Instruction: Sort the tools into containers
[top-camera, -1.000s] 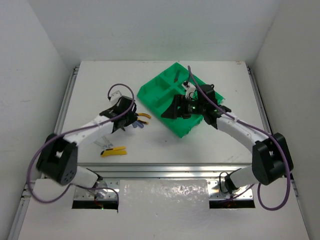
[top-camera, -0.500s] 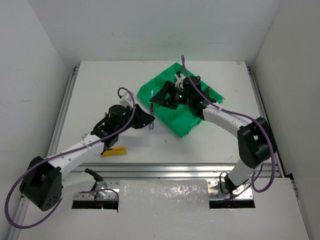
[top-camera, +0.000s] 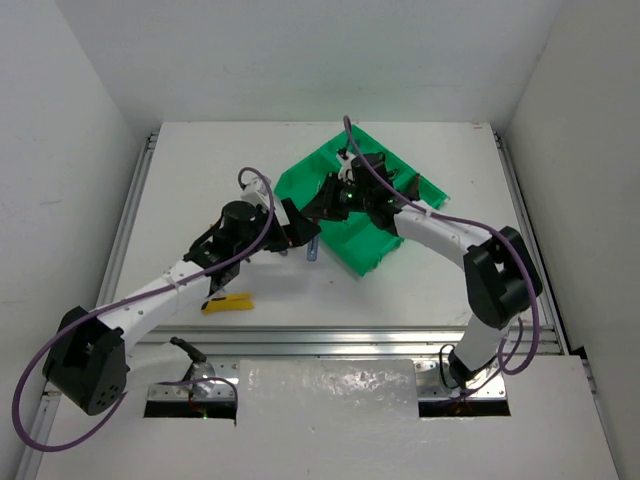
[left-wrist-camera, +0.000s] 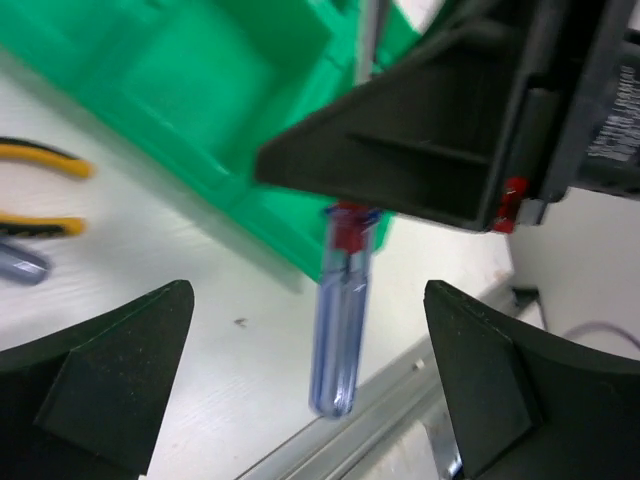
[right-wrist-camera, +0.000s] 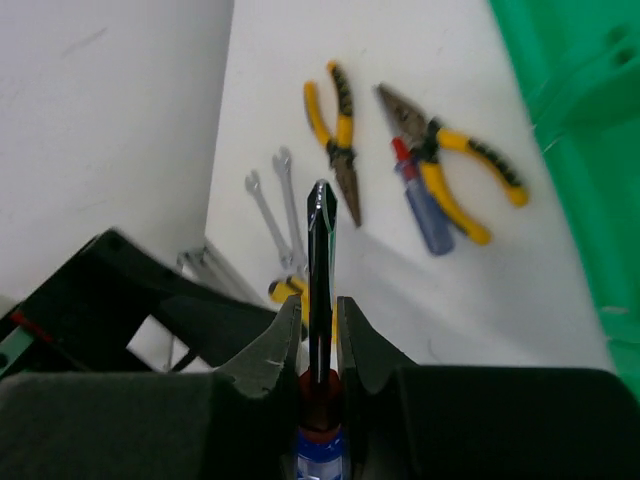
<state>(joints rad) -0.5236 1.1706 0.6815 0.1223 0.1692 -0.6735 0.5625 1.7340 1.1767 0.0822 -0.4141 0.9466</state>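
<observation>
Green tray (top-camera: 372, 243) | screwdriver (left-wrist-camera: 338, 320) in right fingers (right-wrist-camera: 268, 355) — just outside its wall

Colours: black grippers, green tray, yellow/red/blue tools on white.
Left gripper (left-wrist-camera: 308, 298) and right gripper (right-wrist-camera: 318, 322): matte black, the right one with small red tabs. Screwdriver (left-wrist-camera: 340, 335) between the right fingers: clear blue handle, red collar, dark shaft. Tray (left-wrist-camera: 200, 90) beyond the left fingertips: plain bright green. Beyond the right fingertips: long-nose pliers (right-wrist-camera: 338, 135) and second pliers (right-wrist-camera: 455, 175), yellow handles with black bands; small screwdriver (right-wrist-camera: 425, 205), blue handle, red collar; wrenches (right-wrist-camera: 282, 200), silver. Utility knife (top-camera: 228, 301): yellow. Table (left-wrist-camera: 200, 300): white. Cables (top-camera: 14, 410): purple.
</observation>
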